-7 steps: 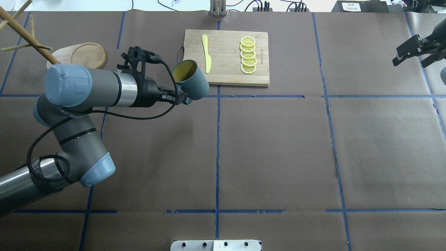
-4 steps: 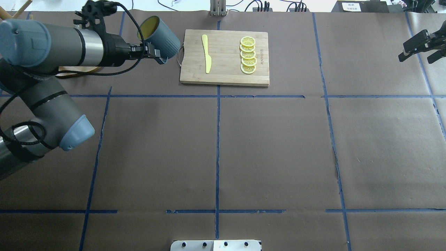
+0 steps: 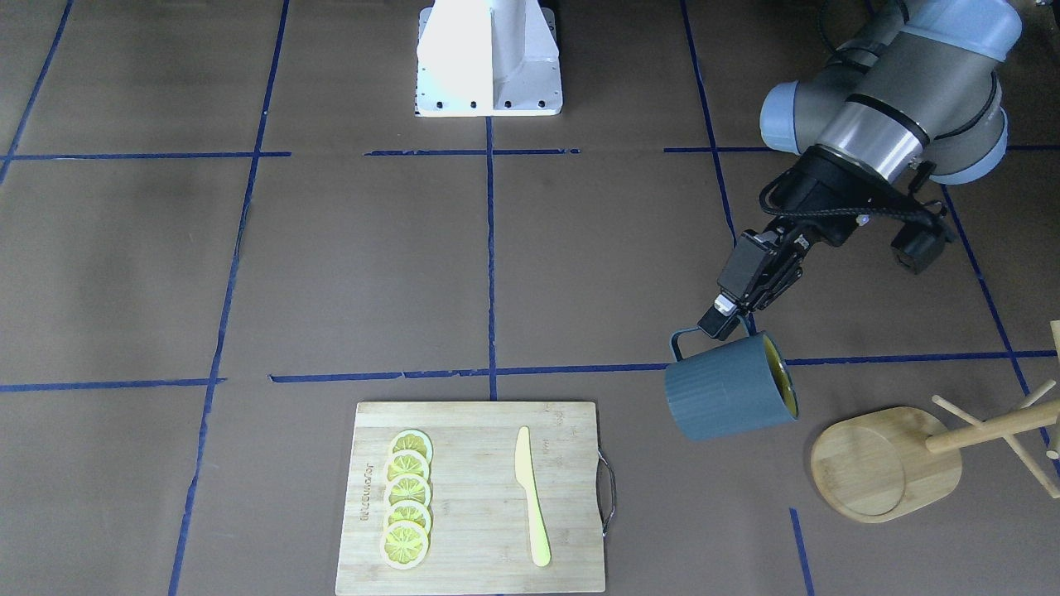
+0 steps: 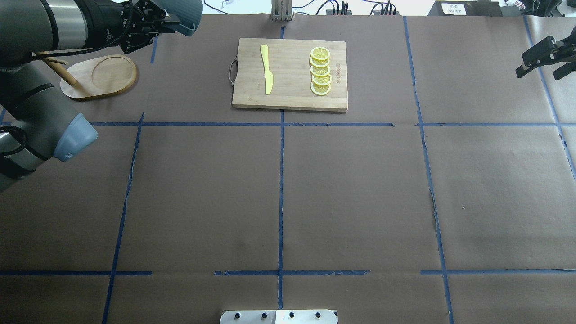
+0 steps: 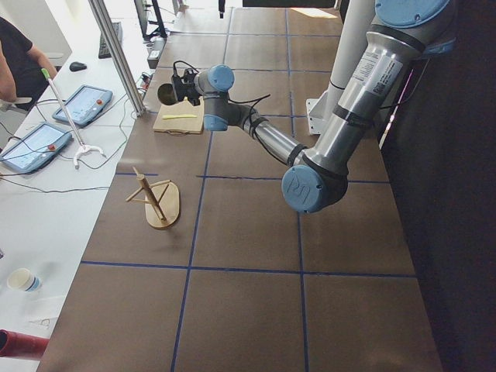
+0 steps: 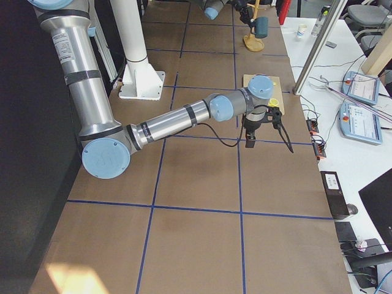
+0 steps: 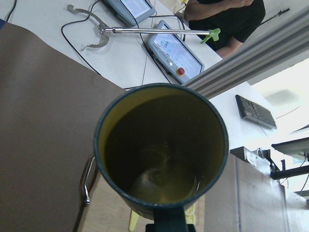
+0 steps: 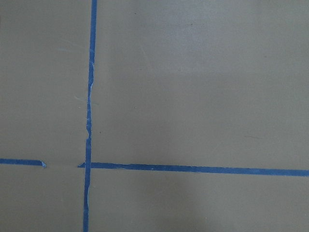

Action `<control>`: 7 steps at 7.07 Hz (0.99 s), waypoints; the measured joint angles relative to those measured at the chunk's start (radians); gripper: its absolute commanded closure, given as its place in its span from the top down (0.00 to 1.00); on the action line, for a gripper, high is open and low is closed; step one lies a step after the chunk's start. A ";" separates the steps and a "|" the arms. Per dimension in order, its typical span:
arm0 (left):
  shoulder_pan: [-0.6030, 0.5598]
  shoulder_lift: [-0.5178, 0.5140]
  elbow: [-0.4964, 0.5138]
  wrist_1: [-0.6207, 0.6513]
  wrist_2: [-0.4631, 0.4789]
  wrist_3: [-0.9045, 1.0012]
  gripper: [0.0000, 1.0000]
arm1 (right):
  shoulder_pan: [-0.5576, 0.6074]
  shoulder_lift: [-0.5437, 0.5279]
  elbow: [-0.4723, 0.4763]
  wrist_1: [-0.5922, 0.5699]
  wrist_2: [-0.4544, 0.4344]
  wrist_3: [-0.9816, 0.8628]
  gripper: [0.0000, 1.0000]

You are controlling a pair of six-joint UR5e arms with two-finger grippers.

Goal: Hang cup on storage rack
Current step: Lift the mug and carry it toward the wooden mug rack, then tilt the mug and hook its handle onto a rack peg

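The dark blue-grey ribbed cup (image 3: 729,393) hangs in the air, tilted on its side with its yellow-green mouth toward the storage rack. My left gripper (image 3: 719,324) is shut on the cup's handle (image 3: 681,341). In the overhead view the cup (image 4: 185,18) is at the top edge, beyond the rack's bamboo base (image 4: 101,76). The left wrist view looks straight into the cup (image 7: 161,150). The rack (image 3: 882,468) stands left of the cup, apart from it, with its post (image 3: 985,430) and pegs. My right gripper (image 4: 546,60) is open and empty at the far right.
A bamboo cutting board (image 4: 290,74) with a yellow knife (image 4: 267,69) and several lemon slices (image 4: 320,71) lies at the back middle. The robot's white base (image 3: 489,58) is at the near edge. The right wrist view shows only brown paper and blue tape (image 8: 89,116).
My left arm has carried the cup up and away to the far left, from beside the cutting board to a spot right of the rack's base. The right gripper has barely moved.
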 measured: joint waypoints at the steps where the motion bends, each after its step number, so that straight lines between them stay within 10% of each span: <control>1: -0.030 0.001 0.076 -0.131 0.001 -0.135 0.00 | 0.001 0.002 0.001 0.000 -0.001 0.000 1.00; 7: -0.156 0.101 0.305 -0.590 0.114 -0.755 0.00 | 0.002 0.012 0.010 0.002 -0.007 0.002 1.00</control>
